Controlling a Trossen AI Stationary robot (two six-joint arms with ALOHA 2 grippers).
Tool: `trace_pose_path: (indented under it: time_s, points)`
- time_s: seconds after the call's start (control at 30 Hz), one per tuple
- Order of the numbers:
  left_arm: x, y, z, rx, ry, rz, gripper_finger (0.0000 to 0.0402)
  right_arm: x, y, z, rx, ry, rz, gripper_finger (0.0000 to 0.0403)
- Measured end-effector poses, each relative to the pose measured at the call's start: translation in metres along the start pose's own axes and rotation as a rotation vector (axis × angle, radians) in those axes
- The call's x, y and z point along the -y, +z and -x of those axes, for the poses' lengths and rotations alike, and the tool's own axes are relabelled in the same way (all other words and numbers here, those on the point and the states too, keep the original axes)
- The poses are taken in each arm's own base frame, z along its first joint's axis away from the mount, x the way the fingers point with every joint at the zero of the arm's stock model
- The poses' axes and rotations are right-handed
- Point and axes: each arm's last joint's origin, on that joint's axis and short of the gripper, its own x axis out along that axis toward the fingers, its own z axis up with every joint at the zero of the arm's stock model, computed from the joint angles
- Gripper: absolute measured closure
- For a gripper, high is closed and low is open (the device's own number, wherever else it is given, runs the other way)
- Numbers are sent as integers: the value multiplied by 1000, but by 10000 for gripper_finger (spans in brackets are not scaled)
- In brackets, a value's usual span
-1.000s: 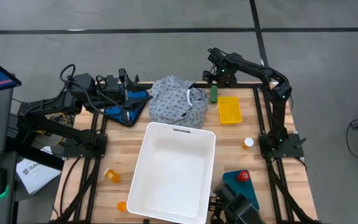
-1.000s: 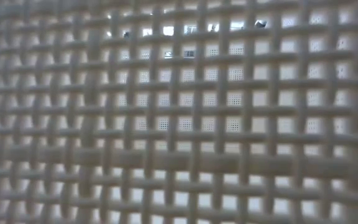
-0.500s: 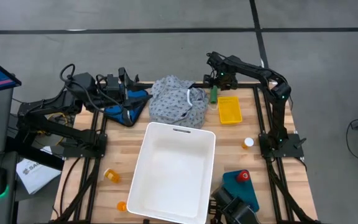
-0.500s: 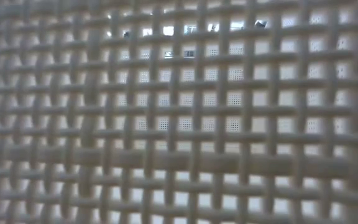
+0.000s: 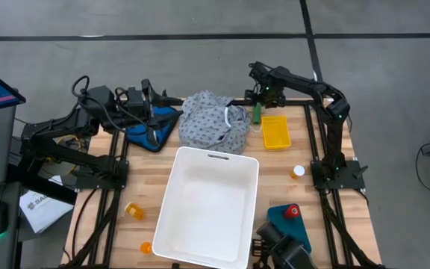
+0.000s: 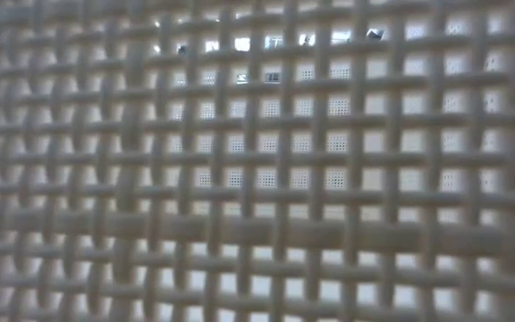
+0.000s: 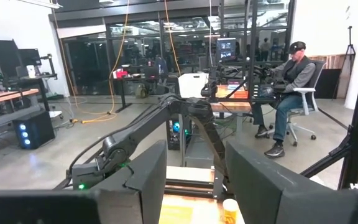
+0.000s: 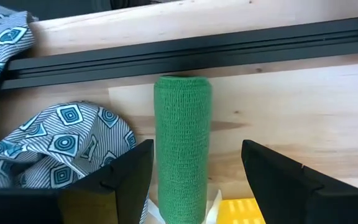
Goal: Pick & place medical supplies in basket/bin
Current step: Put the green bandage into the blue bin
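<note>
At the far edge of the table (image 5: 200,161), the right gripper (image 8: 194,177) hangs over the green cylinder (image 5: 257,113), its fingers spread apart on either side of the roll and not touching it. The cylinder lies between the grey-white patterned garment (image 5: 213,119) and a small yellow tray (image 5: 275,131), with a black rail just beyond it. The white bin (image 5: 207,205) stands at the middle of the table toward the near edge, and its lattice wall (image 6: 257,179) blocks the whole low view. Three orange pill bottles lie out: two near the near left corner (image 5: 134,211) (image 5: 146,247) and one by the right edge (image 5: 298,172). One red cylinder (image 5: 293,211) rests on a teal pad (image 5: 288,224) at the near right. The left gripper (image 7: 194,180) waits at the far left corner over a blue cloth (image 5: 149,125), fingers apart and empty. Compared with a second ago, the right gripper has shifted only slightly toward the green cylinder.
</note>
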Motion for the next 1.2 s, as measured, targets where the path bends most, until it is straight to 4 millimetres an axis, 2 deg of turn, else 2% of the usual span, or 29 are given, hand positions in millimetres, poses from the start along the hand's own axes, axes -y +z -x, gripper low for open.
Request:
trace_pose_path:
  time_s: [0.4, 0.57, 0.83, 1.07, 1.2]
  points:
    - [0, 0, 0, 0, 0, 8, 247, 15, 19, 0, 27, 9, -4, 163]
    - [0, 0, 0, 0, 0, 9, 247, 17, 18, 0, 4, 18, -7, 163]
    - [0, 0, 0, 0, 0, 9, 247, -3, -1, 4, -13, 19, 76, 163]
    - [0, 0, 0, 0, 0, 9, 247, -26, -5, 22, 62, 65, 90, 163]
    - [0, 0, 0, 0, 0, 8, 247, -35, -11, 23, 65, 110, 71, 163]
